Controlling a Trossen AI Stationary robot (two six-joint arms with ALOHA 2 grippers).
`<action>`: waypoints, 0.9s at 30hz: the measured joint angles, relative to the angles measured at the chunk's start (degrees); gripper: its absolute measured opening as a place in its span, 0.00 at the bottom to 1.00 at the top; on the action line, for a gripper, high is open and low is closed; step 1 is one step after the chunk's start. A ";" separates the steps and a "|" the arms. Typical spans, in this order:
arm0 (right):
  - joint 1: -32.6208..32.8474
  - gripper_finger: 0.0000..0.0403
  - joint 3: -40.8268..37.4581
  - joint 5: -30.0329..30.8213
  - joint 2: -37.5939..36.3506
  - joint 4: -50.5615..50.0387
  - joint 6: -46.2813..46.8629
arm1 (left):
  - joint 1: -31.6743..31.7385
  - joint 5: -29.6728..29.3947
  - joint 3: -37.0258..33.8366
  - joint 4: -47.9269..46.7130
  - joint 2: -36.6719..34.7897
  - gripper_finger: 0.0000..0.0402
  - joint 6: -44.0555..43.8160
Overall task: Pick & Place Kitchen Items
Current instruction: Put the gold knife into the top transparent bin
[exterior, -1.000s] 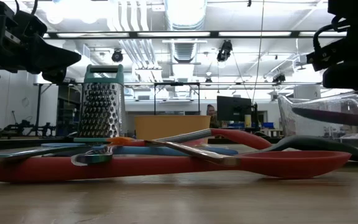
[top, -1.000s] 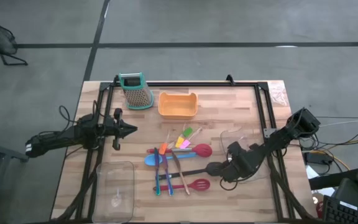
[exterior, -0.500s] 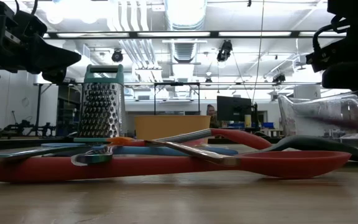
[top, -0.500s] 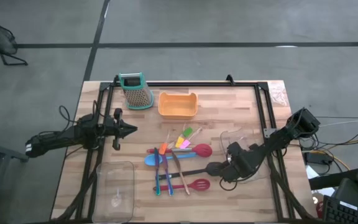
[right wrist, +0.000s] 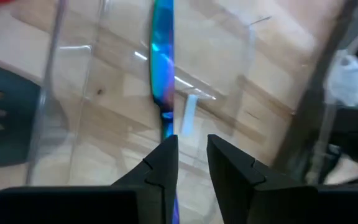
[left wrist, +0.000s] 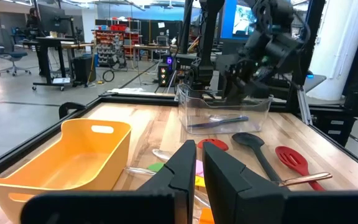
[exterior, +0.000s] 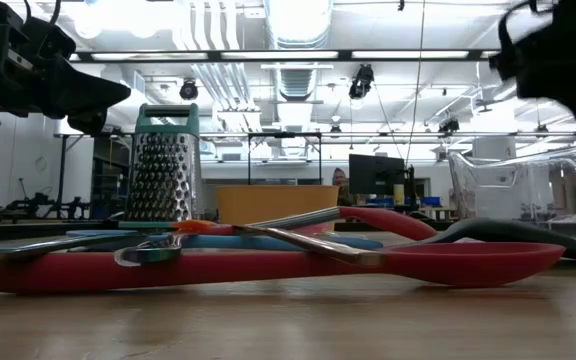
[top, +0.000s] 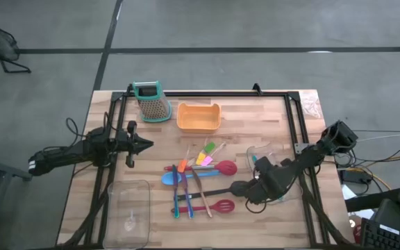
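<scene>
The kitchen items lie in a heap at mid-table: a red spoon (top: 224, 167), a blue spoon (top: 172, 178), a black spoon (top: 221, 191), a red slotted spatula (top: 217, 206) and small coloured pieces (top: 203, 154). One thin shiny blue cutlery piece (right wrist: 161, 74) lies flat on the floor of the clear bin (top: 275, 170) at the right. My right gripper (right wrist: 191, 142) hangs open above that bin, pointing steeply down, with nothing between its fingers. My left gripper (top: 148, 144) waits shut and level at the table's left.
An orange tray (top: 198, 117) and a teal-topped box grater (top: 151, 101) stand at the far side. A second clear bin (top: 129, 212) sits at the near left. A black frame (top: 294, 125) runs along the table's edges. Bare wood lies between the heap and the left arm.
My right gripper has opened and risen above the right bin. The cutlery piece it held inside the bin has dropped out of its fingers and now lies on the bin's floor.
</scene>
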 joint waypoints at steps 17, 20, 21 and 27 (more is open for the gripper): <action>-2.47 0.33 12.82 19.38 0.21 33.25 -20.28 | 0.01 -0.02 0.00 0.00 0.00 0.09 0.00; -3.07 0.37 11.78 19.28 0.87 43.86 -27.26 | 0.02 -0.02 0.00 0.00 0.00 0.09 -0.01; -3.33 0.39 11.71 19.23 1.24 45.55 -28.16 | -0.01 -0.01 0.00 0.00 0.00 0.09 -0.02; -4.81 0.51 11.87 16.25 6.64 47.55 -27.56 | -0.01 0.01 0.00 0.00 0.00 0.09 0.00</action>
